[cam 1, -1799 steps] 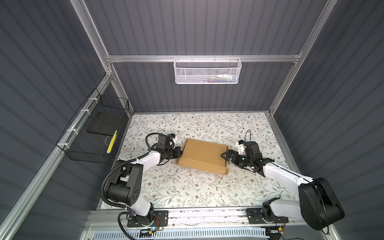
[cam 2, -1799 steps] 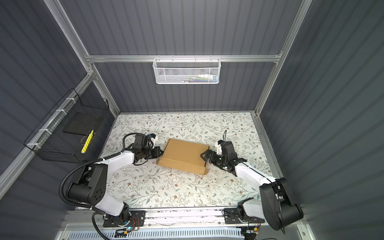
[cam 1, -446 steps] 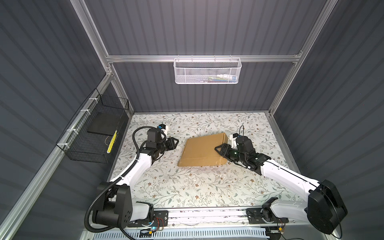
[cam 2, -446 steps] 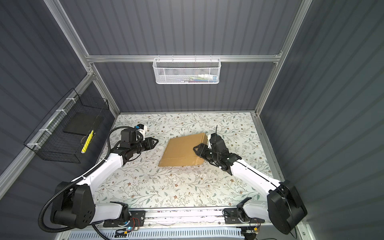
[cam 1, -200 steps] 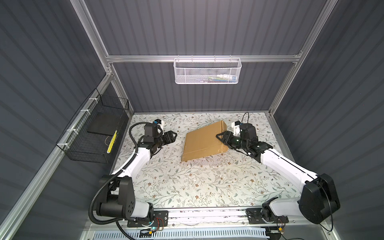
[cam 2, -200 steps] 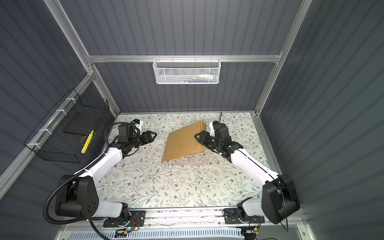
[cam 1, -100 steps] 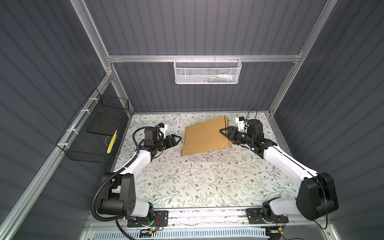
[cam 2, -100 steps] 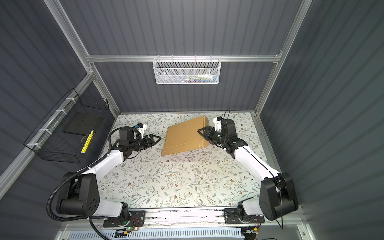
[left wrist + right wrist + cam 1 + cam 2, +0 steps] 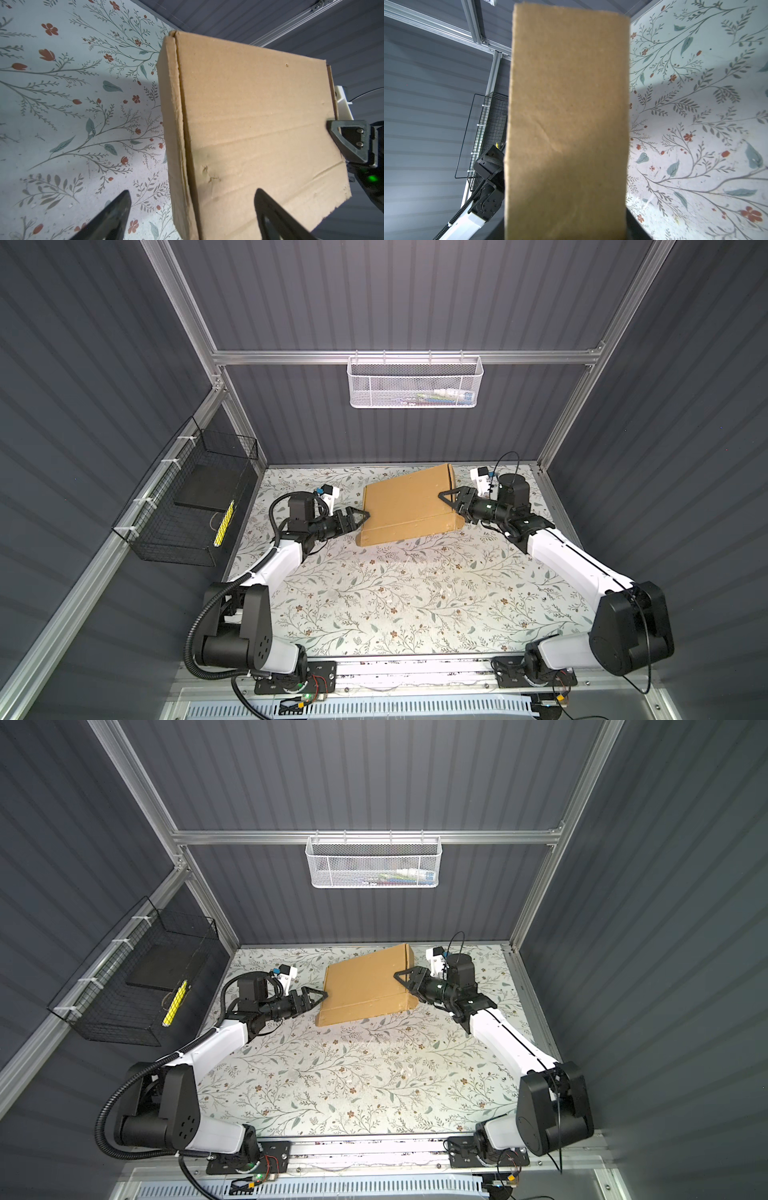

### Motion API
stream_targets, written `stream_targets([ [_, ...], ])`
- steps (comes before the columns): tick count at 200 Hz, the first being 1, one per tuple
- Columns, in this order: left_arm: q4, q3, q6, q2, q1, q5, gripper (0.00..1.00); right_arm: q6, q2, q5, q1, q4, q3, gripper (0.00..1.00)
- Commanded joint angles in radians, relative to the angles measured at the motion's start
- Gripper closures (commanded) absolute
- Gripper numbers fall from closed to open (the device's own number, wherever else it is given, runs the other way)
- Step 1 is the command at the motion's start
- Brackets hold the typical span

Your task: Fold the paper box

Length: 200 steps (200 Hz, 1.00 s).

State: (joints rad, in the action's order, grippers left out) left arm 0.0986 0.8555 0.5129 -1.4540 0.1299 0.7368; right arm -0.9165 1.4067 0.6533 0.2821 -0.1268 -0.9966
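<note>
Hanging where, the paper box (image 9: 405, 506)? asked Ana.

Closed up, lid down, it was tilted in the right gripper (image 9: 451, 502), said Ben. That gripper was clenched on the box's edge with one finger over the lid. The box sloped down away from it toward the table (image 9: 374, 593); I could not tell whether the low corner touched.

What had changed?

Seconds earlier the box lay flat mid-table with a gripper at each end. Since then the right arm had raised it and carried it farther from the arm bases. The left gripper (image 9: 358, 517) had drawn away, come back, and spread its jaws wider within the last second. It was released, holding nothing. The box's near side wall stood just ahead of it, in line with the gap between its fingers.

And for the task?

The folding looked finished, I judged. This read as a handover, or a last squeeze on that side wall.
</note>
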Motion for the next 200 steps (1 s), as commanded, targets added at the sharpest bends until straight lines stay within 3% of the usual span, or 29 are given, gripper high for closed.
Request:
stream_targets([
  [1,-0.001,0.011,-0.016,-0.023,-0.004,0.042,0.07,-0.015,0.002,0.03,-0.003,-0.057,-0.031,0.51],
  [53,0.076,0.024,0.044,-0.063,-0.004,0.074,0.07,-0.034,0.006,0.037,-0.003,-0.084,-0.033,0.52],
  [200,0.339,-0.001,0.258,-0.076,-0.004,0.312,0.1,-0.007,-0.035,0.059,-0.004,-0.119,-0.014,0.53],
])
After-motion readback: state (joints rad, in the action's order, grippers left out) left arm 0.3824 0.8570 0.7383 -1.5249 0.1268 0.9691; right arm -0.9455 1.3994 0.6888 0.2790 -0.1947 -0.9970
